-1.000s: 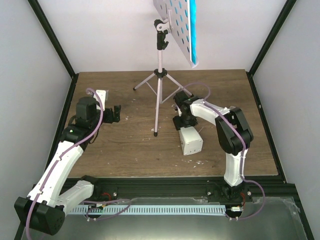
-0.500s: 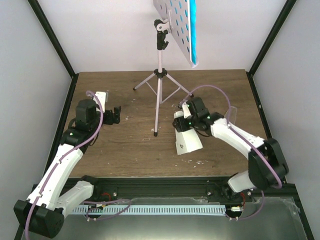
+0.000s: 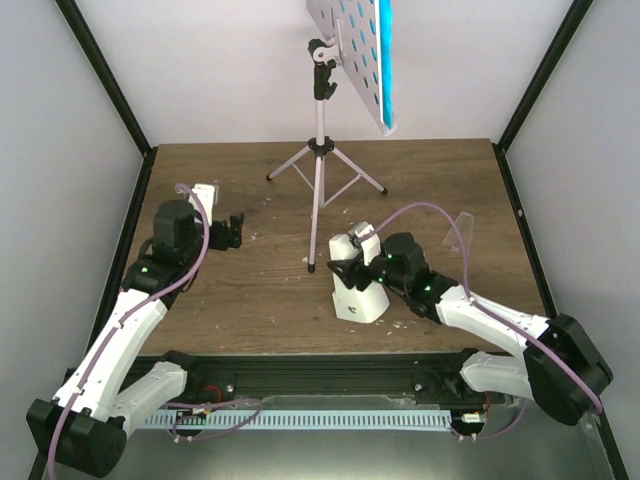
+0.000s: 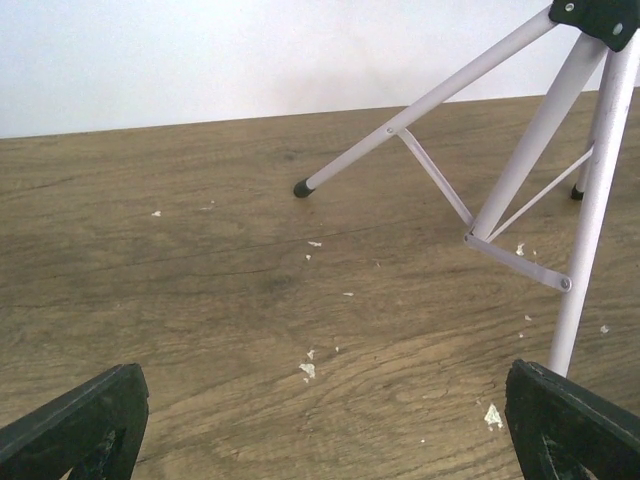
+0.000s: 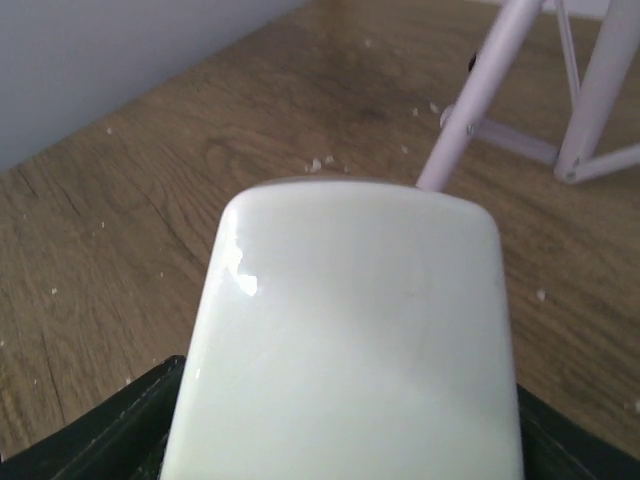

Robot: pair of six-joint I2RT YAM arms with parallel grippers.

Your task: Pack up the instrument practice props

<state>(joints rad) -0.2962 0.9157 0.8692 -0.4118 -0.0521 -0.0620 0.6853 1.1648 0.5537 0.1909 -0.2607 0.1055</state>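
The step in hand looks like carrying off the white pyramid metronome (image 3: 358, 292), with the other props not yet touched. No box or case shows in any view. As I judge it, the next move calls for a steady carry to wherever the props go. The smooth, tapering body must not slip from the grip, and the arm must stay clear of the tripod.

The right pincer (image 3: 352, 266) is partly closed and pinches the metronome by its sides. In the wrist view the glossy white body fills the space between the two black fingers (image 5: 112, 425). The metronome leans, and I cannot tell whether its base touches the wooden table (image 3: 250, 295). Just to the pincer's left, the nearest foot of the music stand (image 3: 318, 190) comes down. The stand is upright, and high above the pincer the teal booklet (image 3: 384, 60) rests on the perforated desk (image 3: 345, 42). Well off to the left, the left pincer (image 3: 232, 228) is spread wide and holds nothing. It sits well above the wood, facing the tripod legs (image 4: 540, 140).
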